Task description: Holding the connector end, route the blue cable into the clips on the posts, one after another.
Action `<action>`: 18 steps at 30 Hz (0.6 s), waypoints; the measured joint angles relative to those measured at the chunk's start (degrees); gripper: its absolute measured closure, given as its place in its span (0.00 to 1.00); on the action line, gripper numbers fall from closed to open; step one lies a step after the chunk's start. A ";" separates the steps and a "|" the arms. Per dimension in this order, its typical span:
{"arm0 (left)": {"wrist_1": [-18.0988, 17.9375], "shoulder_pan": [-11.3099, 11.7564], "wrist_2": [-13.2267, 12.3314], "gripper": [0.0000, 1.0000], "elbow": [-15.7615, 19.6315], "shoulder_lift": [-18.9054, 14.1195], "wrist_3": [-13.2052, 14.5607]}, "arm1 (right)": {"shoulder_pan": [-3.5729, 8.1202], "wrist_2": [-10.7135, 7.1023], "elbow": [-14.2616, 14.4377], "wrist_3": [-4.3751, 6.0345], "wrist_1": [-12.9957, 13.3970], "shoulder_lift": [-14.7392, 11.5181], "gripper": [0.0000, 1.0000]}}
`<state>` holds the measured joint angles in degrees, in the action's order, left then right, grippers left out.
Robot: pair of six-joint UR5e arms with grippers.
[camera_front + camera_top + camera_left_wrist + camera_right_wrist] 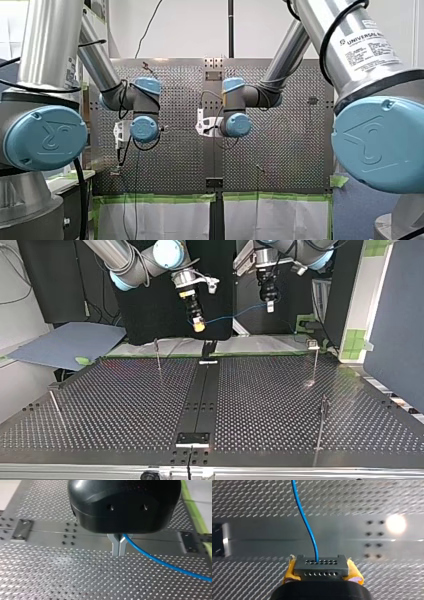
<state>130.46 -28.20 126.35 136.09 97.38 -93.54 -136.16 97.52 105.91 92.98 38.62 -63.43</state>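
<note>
R gripper (322,577): yellow pads (355,576) clamped on the grey connector (321,566), one each side; grip looks firm. Cable (308,527) leaves the connector's face and runs ahead, across to the L gripper (119,547). Its metal fingers are pinched together, w/ the cable coming out from btw them near the root. Both grippers hang well above the table (125,405), by its far edge in top view. Cable droops a little btw them and is in no clip yet.

Risks, as I judge them:
- Cable is thin & smooth, and the L gripper holds it high on the fingers. A hard pull could slide it out, and tension control is lost.
- Slack btw the grippers could snag a post top before it lines up w/ the clip.
- Posts (316,365) are thin & tall. A sideways tug prob. sways one, so the cable misses.
- Connector may twist in the soft pads if pulled off-axis.
- Wrists are near each other and could clash coming down.

Surface: perforated metal, dark centre strip (200,400), four posts well apart in top view.

Room: black backdrop (150,315) behind the arms, grey-blue board (65,342) at top view's left, green tape (356,337) at its right.
</note>
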 joint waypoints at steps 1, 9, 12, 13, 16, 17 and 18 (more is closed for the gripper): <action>0.42 0.14 -0.03 1.00 -0.26 -0.42 -0.32 | -0.03 -0.38 -0.41 0.00 -0.23 -0.43 1.00; 4.51 1.17 0.15 1.00 -3.75 -4.49 -2.68 | -0.52 -2.36 -4.28 -0.05 -2.69 -4.16 1.00; 6.04 1.53 0.59 1.00 -5.28 -6.02 -3.40 | -0.70 -2.80 -5.00 -0.05 -3.02 -4.46 1.00; 6.53 1.64 0.79 1.00 -5.75 -6.50 -3.67 | -0.73 -2.93 -5.22 -0.04 -3.15 -4.49 1.00; 8.10 2.10 1.72 1.00 -7.31 -8.07 -4.51 | -0.85 -3.25 -6.10 -0.03 -3.73 -4.53 1.00; 8.70 2.30 2.24 1.00 -7.94 -8.69 -4.81 | -0.89 -3.32 -6.40 -0.03 -3.91 -4.53 1.00; 9.13 2.45 2.62 1.00 -8.39 -9.13 -5.02 | -0.94 -3.42 -6.81 0.00 -4.15 -4.54 1.00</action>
<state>139.59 -25.75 128.97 127.70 88.25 -98.56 -137.10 94.09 99.09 92.98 34.47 -67.97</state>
